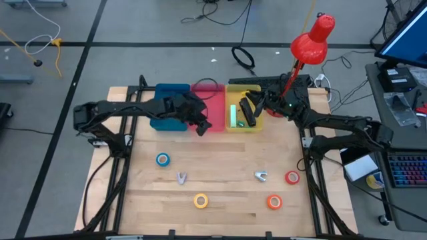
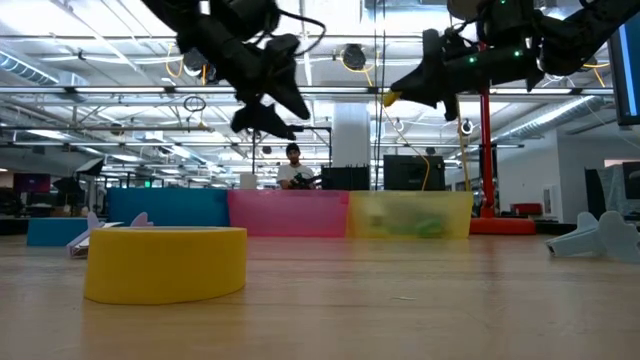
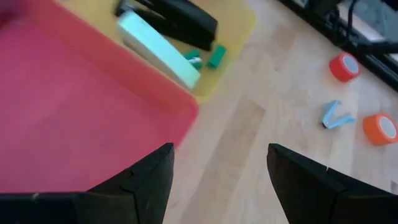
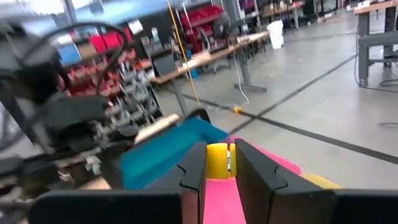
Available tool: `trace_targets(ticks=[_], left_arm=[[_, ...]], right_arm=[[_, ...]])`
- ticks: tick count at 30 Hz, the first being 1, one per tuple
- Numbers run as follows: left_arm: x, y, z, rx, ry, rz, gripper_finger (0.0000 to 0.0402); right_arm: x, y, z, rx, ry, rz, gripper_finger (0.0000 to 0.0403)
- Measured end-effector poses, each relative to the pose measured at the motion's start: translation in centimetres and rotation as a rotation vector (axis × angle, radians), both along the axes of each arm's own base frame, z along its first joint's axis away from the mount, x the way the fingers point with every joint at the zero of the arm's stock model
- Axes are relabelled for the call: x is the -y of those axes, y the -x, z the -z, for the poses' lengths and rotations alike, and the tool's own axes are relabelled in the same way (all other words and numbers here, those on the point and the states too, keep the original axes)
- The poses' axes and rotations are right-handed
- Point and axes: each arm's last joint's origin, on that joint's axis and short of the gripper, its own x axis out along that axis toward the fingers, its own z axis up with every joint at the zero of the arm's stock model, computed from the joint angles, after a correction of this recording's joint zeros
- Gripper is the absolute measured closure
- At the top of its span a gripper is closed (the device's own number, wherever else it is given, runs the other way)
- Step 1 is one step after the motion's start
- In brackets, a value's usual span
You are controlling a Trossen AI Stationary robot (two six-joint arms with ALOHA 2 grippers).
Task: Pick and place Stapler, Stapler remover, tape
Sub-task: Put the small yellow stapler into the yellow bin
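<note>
The tape rolls are lying scattered across the near half of the worktop: a blue roll (image 1: 163,159) toward the left edge, a yellow roll (image 1: 201,200) and an orange roll (image 1: 274,201) by the near edge, and a red roll (image 1: 292,177) toward the right edge, with two small clawed staple removers (image 1: 181,177) sitting between them. Along the far edge, three bins are standing side by side, apparently sorting by kind: the yellow bin (image 1: 235,126) is already holding a dark stapler (image 3: 180,20) and a pale green stapler (image 3: 158,50).

The left gripper (image 1: 201,125) is hovering over the pink bin (image 1: 215,113), fingers spread wide and holding nothing. The right gripper (image 1: 248,107) is hanging above the yellow bin, its fingers nearly closed, holding something yellow.
</note>
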Motion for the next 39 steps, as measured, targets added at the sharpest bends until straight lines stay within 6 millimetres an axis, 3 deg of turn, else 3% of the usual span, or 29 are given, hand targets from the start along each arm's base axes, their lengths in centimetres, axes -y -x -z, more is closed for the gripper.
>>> trace_targets(ticks=[8,18,27,39], left_arm=[[-0.6,5.5,0.1,0.095,-0.02,-0.018,0.0144],[-0.9,10.5,0.3,0.195,-0.021,0.027,0.0144],[-1.3,12.6,-0.3,0.253,-0.038,0.044,0.0144],[-1.8,13.2,0.0,0.25,-0.03,0.074,0.0144]], right_arm=[[0.5,-1.0,0.0,0.145,-0.055,0.012,0.035],[1.2,-4.1,1.3,0.013,0.002,0.17,0.035],[3.2,-7.4,3.7,-0.276,-0.002,0.288,0.035],[3.7,-8.0,6.8,-0.403,-0.076,0.365,0.035]])
